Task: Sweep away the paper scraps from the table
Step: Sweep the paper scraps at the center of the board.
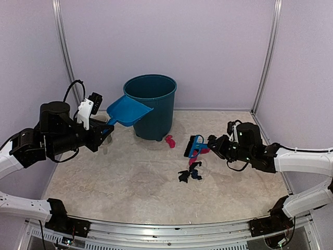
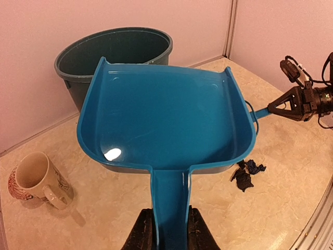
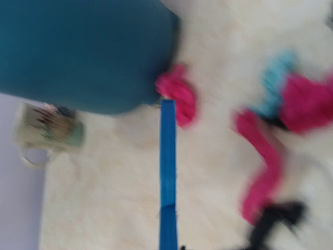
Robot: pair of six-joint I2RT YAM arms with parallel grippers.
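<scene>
Blue plastic fills my left wrist feed: the dustpan [image 2: 166, 120], raised at the left rim of the teal bin [image 1: 151, 104], its tray showing only bare plastic. My left claw [image 2: 169, 232] is clamped on its handle. I cannot see the bin's floor. My right claw [image 1: 212, 141] is closed on the brush [image 1: 193, 147], right of the bin. Paper scraps [image 1: 190, 174] lie on the table [image 1: 130, 182] under and near the brush, one pink by the bin's base. A mug [image 2: 36, 179] stands far left.
</scene>
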